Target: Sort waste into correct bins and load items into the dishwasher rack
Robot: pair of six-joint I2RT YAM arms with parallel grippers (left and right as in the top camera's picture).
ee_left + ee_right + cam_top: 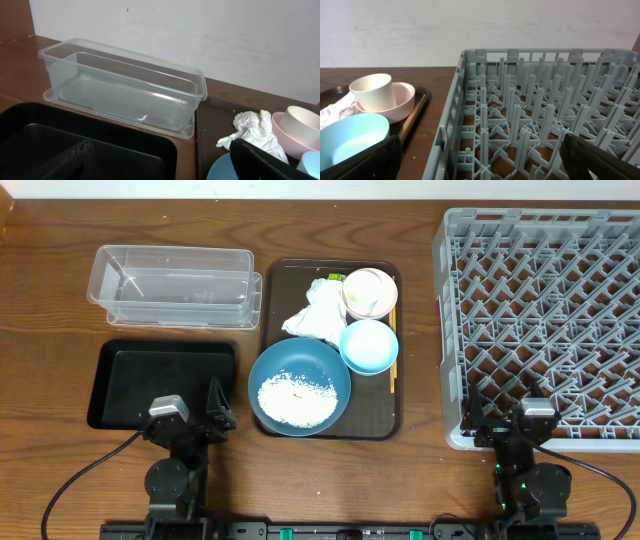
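While the left pincer (192, 418) and the right pincer (512, 426) are spread wide and empty near the front of the surface (60, 470), the crumpled napkin (317, 318), lying on the brown tray (385, 418) behind the dark blue bowl (300, 387), should be pinched high on its folds.

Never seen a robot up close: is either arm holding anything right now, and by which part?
Nothing is held. The left end effector stands open beside the black tray; the right end effector stands open beside the dishwasher rack.
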